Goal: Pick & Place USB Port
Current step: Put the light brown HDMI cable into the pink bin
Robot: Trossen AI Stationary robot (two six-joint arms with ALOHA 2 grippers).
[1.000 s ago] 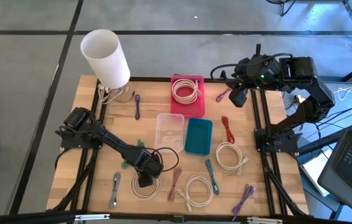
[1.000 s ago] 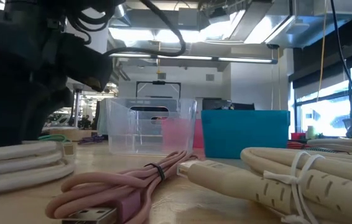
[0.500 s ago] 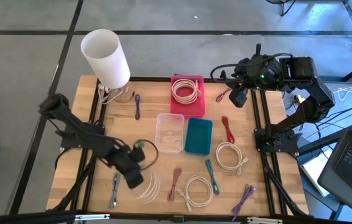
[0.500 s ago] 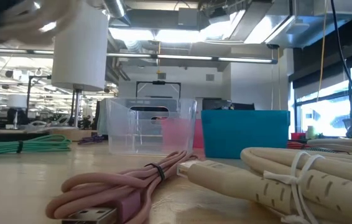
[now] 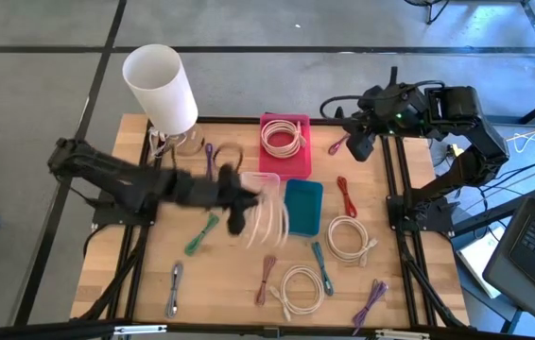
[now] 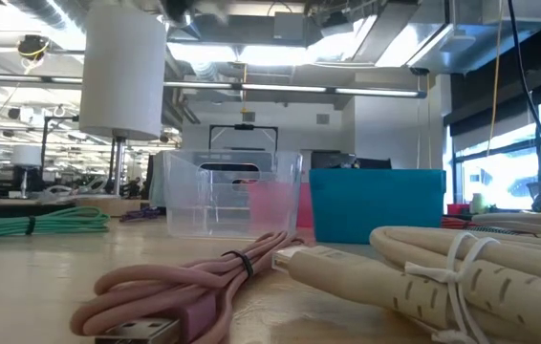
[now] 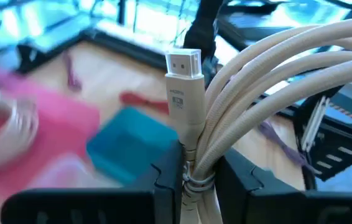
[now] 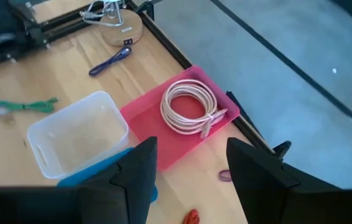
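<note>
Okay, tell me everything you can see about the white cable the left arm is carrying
The white cable is a cream, round-jacketed cord wound into a coil of several loops, bound near its base by a thin tie. One end sticks up past the loops: a white moulded plug with a metal tip, labelled HDMI. The left gripper is shut on the bundle at the tie. In the high view the coil hangs blurred over the table, by the clear bin and the teal bin, touching neither as far as shows.
</note>
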